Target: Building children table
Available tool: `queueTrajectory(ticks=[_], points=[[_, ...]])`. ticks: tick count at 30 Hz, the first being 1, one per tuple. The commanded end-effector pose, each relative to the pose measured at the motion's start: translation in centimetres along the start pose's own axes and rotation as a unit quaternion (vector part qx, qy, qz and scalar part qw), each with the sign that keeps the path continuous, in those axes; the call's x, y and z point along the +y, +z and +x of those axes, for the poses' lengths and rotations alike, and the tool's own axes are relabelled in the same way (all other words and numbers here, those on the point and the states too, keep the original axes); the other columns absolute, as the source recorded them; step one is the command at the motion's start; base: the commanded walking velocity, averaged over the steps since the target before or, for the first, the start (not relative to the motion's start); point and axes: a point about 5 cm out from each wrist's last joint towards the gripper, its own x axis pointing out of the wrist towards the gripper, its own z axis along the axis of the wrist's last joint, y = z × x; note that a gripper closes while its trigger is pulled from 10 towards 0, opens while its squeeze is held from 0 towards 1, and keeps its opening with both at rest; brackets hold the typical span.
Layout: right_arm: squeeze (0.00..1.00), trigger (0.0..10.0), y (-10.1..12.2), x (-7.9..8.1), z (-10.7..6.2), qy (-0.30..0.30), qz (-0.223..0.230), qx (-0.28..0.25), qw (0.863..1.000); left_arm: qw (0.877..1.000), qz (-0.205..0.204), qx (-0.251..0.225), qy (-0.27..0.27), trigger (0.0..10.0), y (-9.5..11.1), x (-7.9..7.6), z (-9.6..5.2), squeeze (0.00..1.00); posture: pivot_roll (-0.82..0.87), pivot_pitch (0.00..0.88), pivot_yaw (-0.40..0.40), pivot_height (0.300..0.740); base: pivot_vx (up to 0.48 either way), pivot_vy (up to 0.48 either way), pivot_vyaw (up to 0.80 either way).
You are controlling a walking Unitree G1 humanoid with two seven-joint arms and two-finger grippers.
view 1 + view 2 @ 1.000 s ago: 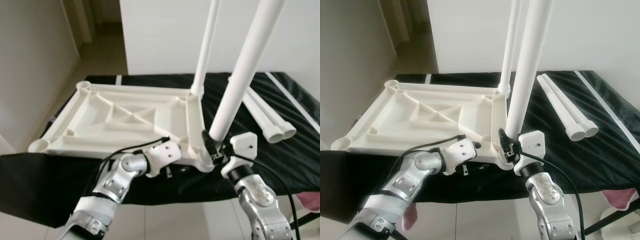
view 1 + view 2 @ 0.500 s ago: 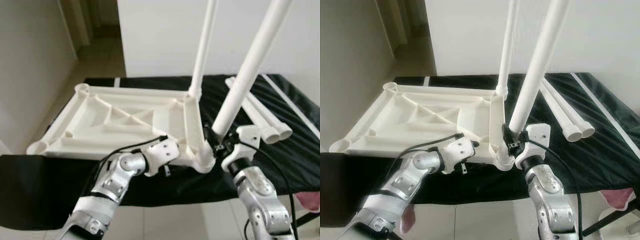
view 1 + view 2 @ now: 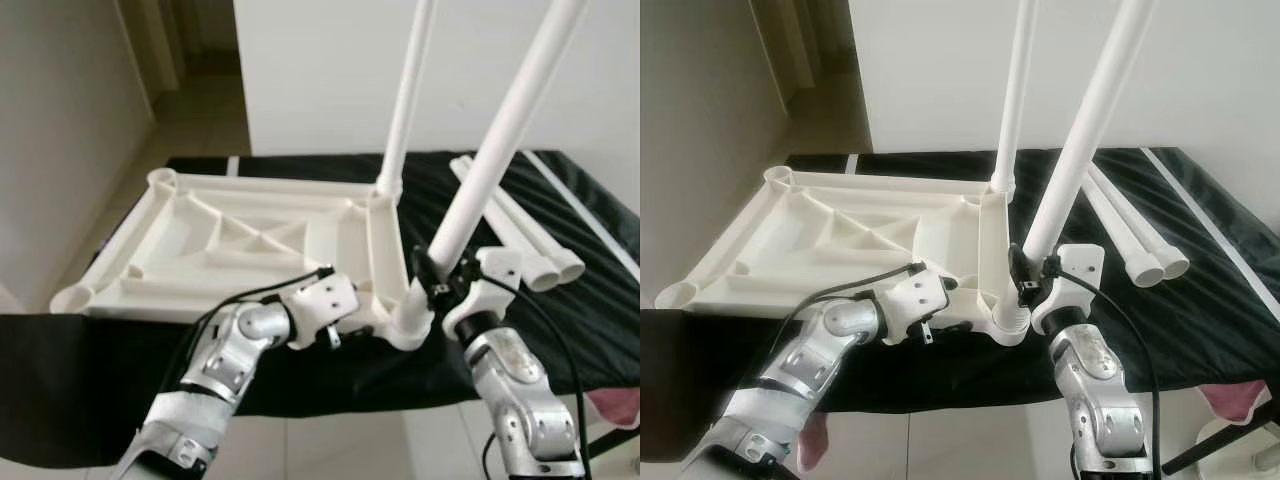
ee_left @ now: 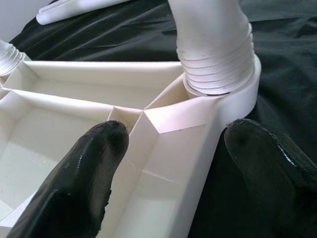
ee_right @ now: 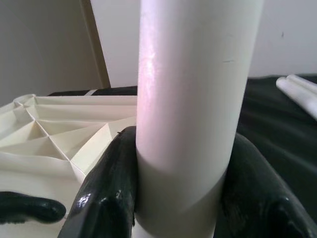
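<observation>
The white table top (image 3: 130,250) lies upside down on a black-covered surface. One white leg (image 3: 408,90) stands upright in its far right corner. My right gripper (image 3: 440,285) is shut on a second leg (image 3: 500,130), which leans to the right. The threaded end (image 4: 215,59) of that leg sits in the near right corner socket (image 4: 242,94). In the right wrist view both black fingers (image 5: 109,193) press against the leg (image 5: 193,99). My left gripper (image 4: 173,134) is open, its fingers (image 4: 84,178) astride the table top's near rim just beside that socket.
Two loose white legs (image 3: 530,250) lie side by side on the black cover (image 3: 90,370) to the right of the table top. A white wall stands behind, and a hallway opens at the back left. Something pink (image 3: 615,405) lies on the floor at lower right.
My right gripper has brought the leg's lower end left and down into the near corner socket, with the leg still leaning right. The left gripper stays at the rim.
</observation>
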Motion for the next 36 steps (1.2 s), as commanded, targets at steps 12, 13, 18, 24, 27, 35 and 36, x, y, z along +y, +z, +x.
queueTrajectory(ticks=[12,13,18,24,27,35,36], points=[[0.0,10.0,-3.8,-1.3,-2.3,-0.019,-0.035,0.08,0.996,0.999,0.008,0.005,0.048,10.0,0.2,1.0,-0.4,0.0,0.02,0.0,0.015,0.74,0.0,0.0,0.0],[0.0,10.0,-3.8,-1.3,-2.3,-0.019,-0.035,0.08,0.996,0.999,0.008,0.005,0.048,10.0,0.2,1.0,-0.4,0.0,0.02,0.0,0.015,0.74,0.0,0.0,0.0],[0.0,10.0,-4.0,-1.9,-2.5,-0.027,-0.046,0.07,0.996,0.999,0.009,0.007,0.048,10.0,0.2,1.0,-0.5,0.0,0.02,0.0,0.017,0.74,0.0,0.0,0.0],[0.0,10.0,-4.1,-1.3,-3.1,0.008,-0.078,0.058,0.995,0.999,0.011,0.007,0.048,10.0,0.2,1.1,-0.5,0.0,0.02,0.0,0.019,0.74,0.0,0.0,0.0],[0.0,10.0,-4.1,-0.5,-3.8,0.041,-0.102,0.037,0.993,0.999,0.011,0.008,0.05,10.0,0.2,1.2,-0.7,0.0,0.02,0.0,0.018,0.74,0.0,0.0,0.0],[0.0,10.0,-4.7,-0.8,-4.3,0.045,-0.104,0.038,0.993,0.998,0.011,0.009,0.054,10.0,0.3,1.4,-0.9,0.0,0.02,0.003,0.018,0.74,0.0,0.0,0.0],[0.0,10.0,-4.9,-0.9,-4.3,0.039,-0.093,0.039,0.994,0.998,0.011,0.009,0.054,10.0,0.3,1.5,-0.9,0.0,0.02,0.003,0.018,0.74,0.0,0.0,0.0]])
